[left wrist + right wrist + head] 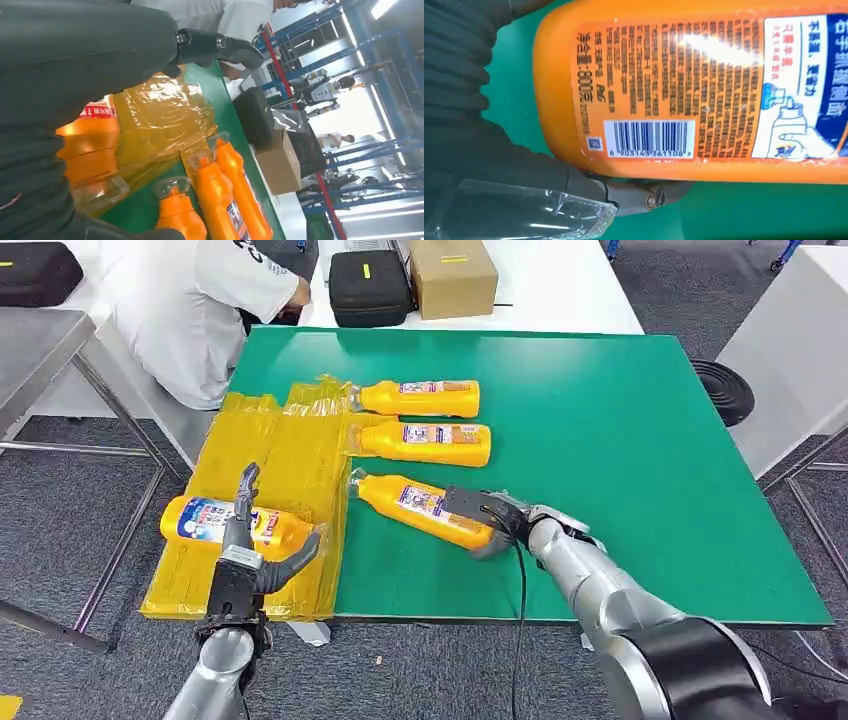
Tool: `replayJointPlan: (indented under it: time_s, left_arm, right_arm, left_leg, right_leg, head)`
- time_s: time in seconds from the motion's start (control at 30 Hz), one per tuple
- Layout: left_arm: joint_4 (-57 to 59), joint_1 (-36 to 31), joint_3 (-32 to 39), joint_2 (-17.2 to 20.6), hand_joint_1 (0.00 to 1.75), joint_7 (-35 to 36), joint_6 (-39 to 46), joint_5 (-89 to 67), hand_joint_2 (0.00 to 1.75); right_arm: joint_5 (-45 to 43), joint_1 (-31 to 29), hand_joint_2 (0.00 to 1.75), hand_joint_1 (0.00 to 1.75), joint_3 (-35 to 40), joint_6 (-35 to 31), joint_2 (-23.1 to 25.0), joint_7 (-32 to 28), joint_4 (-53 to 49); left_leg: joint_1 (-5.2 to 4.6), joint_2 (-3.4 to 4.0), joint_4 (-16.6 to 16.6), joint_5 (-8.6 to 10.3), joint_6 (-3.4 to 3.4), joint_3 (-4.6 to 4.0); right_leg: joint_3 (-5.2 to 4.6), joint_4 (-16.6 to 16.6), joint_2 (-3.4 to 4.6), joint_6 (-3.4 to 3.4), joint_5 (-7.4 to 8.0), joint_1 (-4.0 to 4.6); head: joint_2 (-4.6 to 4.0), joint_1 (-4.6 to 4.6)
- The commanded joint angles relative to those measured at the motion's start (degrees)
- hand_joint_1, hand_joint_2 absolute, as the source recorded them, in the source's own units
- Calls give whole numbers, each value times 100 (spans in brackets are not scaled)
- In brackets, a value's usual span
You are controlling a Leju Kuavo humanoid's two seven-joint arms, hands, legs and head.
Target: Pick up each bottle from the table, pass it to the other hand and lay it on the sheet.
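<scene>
While your right hand [492, 523] rests open at the base end of the nearest bottle [420, 506], that bottle lies flat on the green table [620, 440], its clear cap pointing toward the yellow sheet [290, 450] and nearly touching the sheet's edge. In the right wrist view, the fingers rest against the base end of the bottle without closing on it, so the bottle is not gripped.

Your left hand [248, 558] hovers above the near end of the sheet with its fingers spread apart and nothing in them. Just beyond it, one bottle on the sheet [215, 520] lies on its side, which suggests one delivery is done and this hand waits to receive the next.

Two more bottles rest on the table beside the sheet's far part: the middle bottle [428, 441] and the far bottle [422, 397], parallel, caps toward the sheet.

Beyond the sheet, a person in a white shirt [190, 300] bends over at the table's far corner.
</scene>
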Motion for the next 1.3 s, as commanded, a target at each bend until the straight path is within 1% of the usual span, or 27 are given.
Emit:
replayJointPlan:
  time_s: [0.03, 0.07, 0.1, 0.13, 0.17, 0.2, 0.3, 0.33, 0.37, 0.4, 0.47, 0.5, 0.57, 0.6, 0.67, 0.7, 0.77, 0.8, 0.83, 0.87, 0.93, 0.97, 1.03, 1.13, 1.23, 1.27, 1.3]
  left_arm:
    - [488, -298, -183, 144, 0, 31, -33, 17, 175]
    - [472, -300, -177, 149, 0, 34, -23, 17, 175]
    - [460, -298, -170, 144, 0, 37, -10, 22, 175]
    - [448, -291, -168, 143, 0, 39, -8, 25, 175]
    - [432, -271, -159, 142, 0, 41, -2, 30, 175]
    - [414, -213, -141, 140, 0, 37, 23, 30, 175]
    - [410, -181, -140, 146, 0, 28, 34, 26, 175]
    - [402, -168, -131, 150, 0, 17, 53, 21, 175]
    - [398, -170, -120, 161, 0, 14, 58, 20, 175]
    - [394, -178, -111, 174, 0, 14, 57, 20, 175]
    - [375, -195, -91, 194, 0, 14, 57, 21, 175]
    - [375, -195, -91, 194, 0, 14, 57, 21, 175]
    - [351, -192, -75, 198, 0, 14, 52, 23, 175]
    - [337, -199, -66, 202, 0, 15, 53, 25, 175]
    - [272, -182, -39, 199, 0, 39, 43, 31, 175]
    - [255, -168, -29, 200, 0, 54, 46, 32, 175]
    - [198, -117, -20, 209, 0, 83, 56, 26, 175]
    - [187, -106, -20, 209, 0, 86, 57, 25, 175]
    - [145, -70, -17, 205, 0, 103, 62, 19, 175]
    - [130, -63, -18, 205, 0, 115, 57, 14, 175]
    - [143, -72, -33, 191, 0, 137, 46, 4, 175]
    - [160, -89, -41, 185, 0, 151, 40, -2, 175]
    - [203, -119, -48, 179, 0, 162, 34, -9, 175]
    - [265, -147, -49, 184, 0, 159, 17, -7, 175]
    - [296, -157, -53, 185, 0, 158, 5, -7, 175]
    - [301, -149, -58, 184, 0, 154, 4, -9, 175]
    - [329, -153, -63, 180, 0, 153, -5, -9, 175]
  right_arm:
    - [-28, 127, 175, 0, -272, -10, 26, 12, 347]
    - [-36, 113, 175, 0, -295, -65, 5, 8, 326]
    - [-44, 96, 175, 0, -312, -99, -7, 1, 313]
    - [-49, 80, 175, 0, -324, -108, -12, 4, 318]
    - [-33, 59, 175, 0, -323, -150, -28, 10, 313]
    - [-41, 40, 175, 0, -357, -218, -40, 14, 307]
    - [-39, 22, 175, 0, -361, -205, -49, 11, 316]
    - [-33, 26, 175, 0, -366, -240, -53, 13, 301]
    - [-31, -3, 175, 0, -372, -258, -80, 8, 290]
    - [-28, -48, 175, 0, -375, -269, -111, 5, 274]
    - [-19, -107, 175, 0, -372, -236, -158, -24, 277]
    - [-19, -107, 175, 0, -372, -236, -158, -24, 277]
    - [-24, -153, 175, 0, -389, -289, -180, -60, 262]
    - [-14, -175, 175, 0, -380, -277, -188, -75, 261]
    - [19, -205, 175, 0, -365, -274, -161, -119, 293]
    - [28, -201, 175, 0, -357, -267, -125, -130, 296]
    - [57, -177, 175, 0, -333, -276, -58, -119, 304]
    - [58, -168, 175, 0, -334, -287, -39, -114, 304]
    - [66, -161, 175, 0, -335, -306, 2, -79, 314]
    - [76, -160, 175, 0, -331, -308, 6, -70, 317]
    - [99, -149, 175, 0, -317, -339, 17, -42, 318]
    - [107, -151, 175, 0, -312, -338, 23, -37, 319]
    - [115, -163, 175, 0, -308, -324, 28, -28, 322]
    - [126, -174, 175, 0, -306, -326, 55, -38, 319]
    - [147, -180, 175, 0, -291, -324, 74, -30, 320]
    - [147, -183, 175, 0, -291, -326, 89, -30, 317]
    - [153, -182, 175, 0, -292, -334, 89, -13, 321]
  left_leg:
    - [3, -7, -7, -6, -1, 29]
    - [3, -10, -8, -12, -1, 44]
    - [3, -8, -7, -6, -1, 31]
    - [4, -9, -7, -10, -1, 42]
    - [4, -8, -6, -5, -1, 28]
    - [2, -10, -8, -10, -1, 43]
    - [1, -5, -5, -4, 0, 24]
    - [2, -6, -6, -10, 0, 40]
    - [1, -5, -6, -6, 0, 29]
    - [1, -6, -8, -11, 0, 44]
    - [0, -5, -4, -4, 0, 22]
    - [0, -5, -5, -10, 1, 36]
    - [-1, -5, -4, -6, 0, 28]
    - [0, -4, -2, -13, 0, 39]
    - [-1, -4, -2, -6, 0, 25]
    - [0, -2, -2, -12, -1, 36]
    - [-1, 1, -1, -7, 0, 23]
    - [0, 3, 0, -14, -1, 36]
    - [1, 5, -1, -12, -1, 32]
    - [0, 5, 0, -18, -1, 43]
    - [-1, 4, -3, -7, 0, 21]
    - [1, 8, -1, -15, -1, 35]
    - [0, 1, -2, -8, -1, 24]
    - [2, 3, 1, -15, -1, 38]
    - [-2, 3, -2, -7, 0, 21]
    - [-2, 4, -1, -13, 0, 34]
    - [0, 3, -3, -5, 0, 18]
  right_leg:
    - [33, -10, -12, -10, -8, 6]
    - [50, -11, -17, -15, -15, 7]
    - [35, -9, -13, -10, -9, 6]
    - [47, -10, -16, -15, -13, 7]
    - [32, -8, -12, -10, -7, 6]
    - [47, -10, -17, -15, -13, 6]
    - [25, -6, -8, -8, -5, 3]
    - [42, -8, -13, -14, -12, 6]
    - [31, -7, -10, -10, -8, 4]
    - [48, -9, -14, -15, -14, 5]
    - [25, -4, -9, -8, -6, 2]
    - [40, -6, -12, -13, -12, 3]
    - [31, -4, -10, -10, -9, 2]
    - [44, -3, -12, -16, -15, 4]
    - [29, -1, -9, -11, -9, 1]
    - [41, -2, -9, -16, -14, 4]
    - [26, -1, -4, -10, -7, 1]
    - [40, 0, -5, -16, -14, 4]
    - [36, -2, -2, -14, -11, 4]
    - [47, 0, -4, -18, -17, 5]
    - [25, -2, 0, -9, -6, 2]
    - [39, -2, 1, -14, -12, 4]
    - [28, -2, -3, -11, -8, 2]
    - [43, 0, -5, -17, -15, 6]
    - [24, -1, -1, -9, -6, 1]
    - [37, 0, -3, -15, -13, 3]
    - [22, -2, -1, -9, -5, 2]
  head:
    - [0, 0]
    - [0, 2]
    - [0, 0]
    - [0, 0]
    - [0, 0]
    - [0, 0]
    - [0, 0]
    - [0, 0]
    - [0, 0]
    - [0, -2]
    - [0, 0]
    - [0, 0]
    - [0, 0]
    - [0, 0]
    - [0, 0]
    - [0, 0]
    - [0, -2]
    - [0, 0]
    - [0, 0]
    - [0, 0]
    - [0, 0]
    - [0, 0]
    - [0, -2]
    - [0, 0]
    - [0, -2]
    - [0, 0]
    - [0, 0]
